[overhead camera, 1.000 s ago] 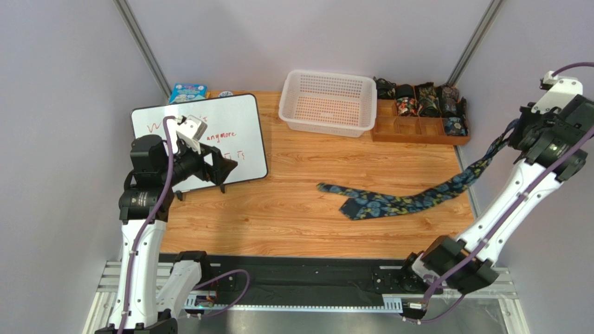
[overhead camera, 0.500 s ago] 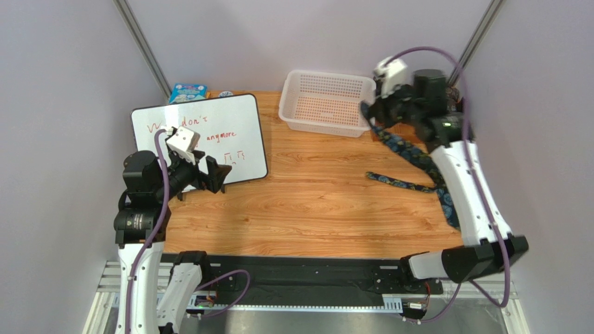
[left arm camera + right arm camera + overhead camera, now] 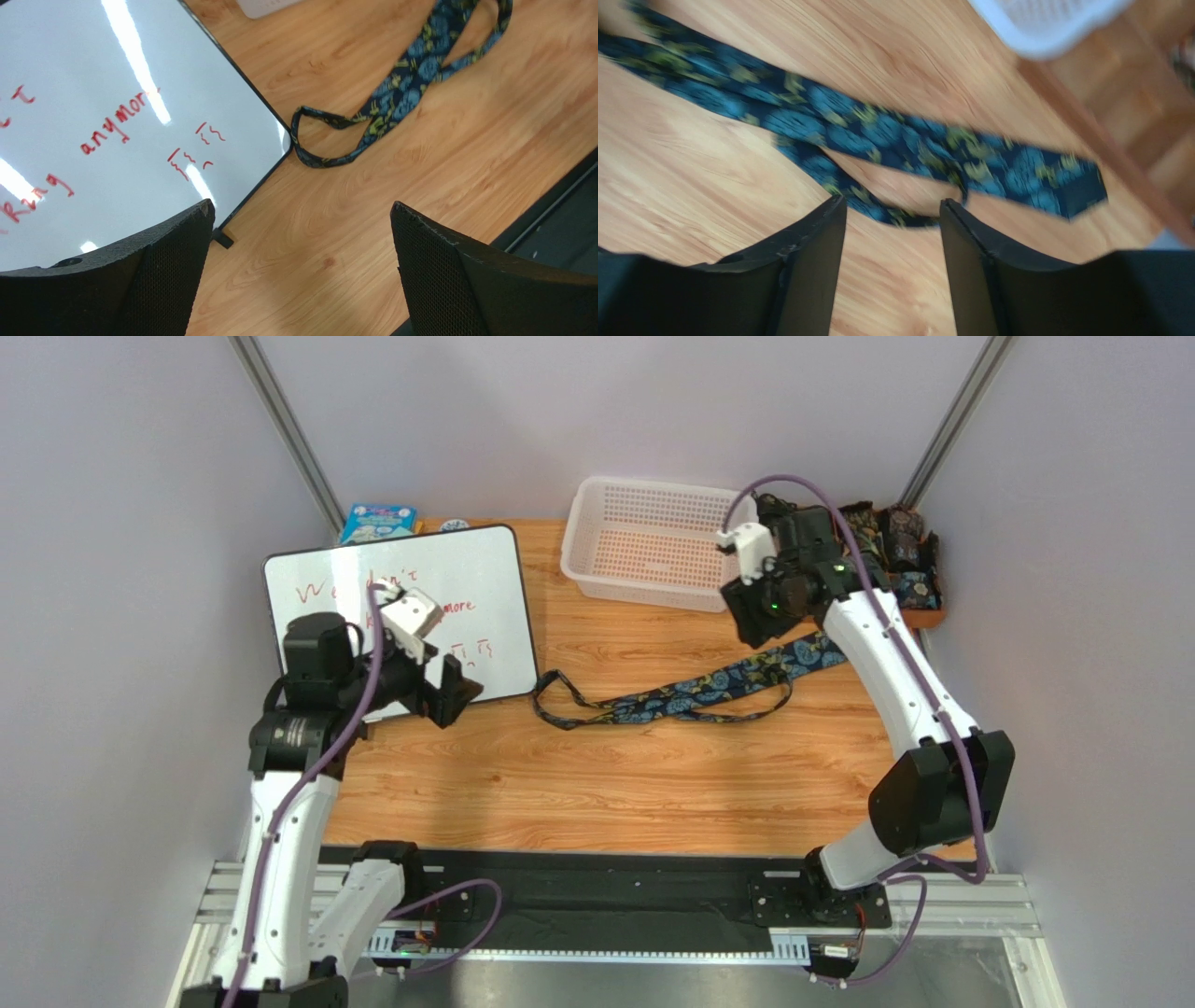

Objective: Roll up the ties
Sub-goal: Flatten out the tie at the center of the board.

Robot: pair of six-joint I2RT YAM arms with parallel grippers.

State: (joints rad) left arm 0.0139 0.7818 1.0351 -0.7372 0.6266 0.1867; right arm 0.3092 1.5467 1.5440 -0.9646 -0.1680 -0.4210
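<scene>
A black tie (image 3: 673,696) with teal-blue and yellowish paisley lies loose on the wooden table (image 3: 631,784), doubled over. Its fold reaches left to the whiteboard's corner and its wide end lies near the right arm. My right gripper (image 3: 751,623) hovers above the wide end, open, with nothing between its fingers; the right wrist view shows the tie (image 3: 878,140) flat on the wood beyond the gripper (image 3: 892,203). My left gripper (image 3: 452,693) stands wide open over the whiteboard's lower right corner, apart from the tie (image 3: 400,77); in its own view the gripper (image 3: 302,210) holds nothing.
A whiteboard (image 3: 407,609) with red writing lies at the left. A white perforated basket (image 3: 659,539) stands at the back. A wooden divider box (image 3: 898,567) with several rolled ties sits at the back right, partly hidden by the right arm. A black rail runs along the near edge.
The right arm swung from the far right to the back and in over the table, laying the tie out leftwards, then opened and let it go. The left gripper shifted slightly right.
</scene>
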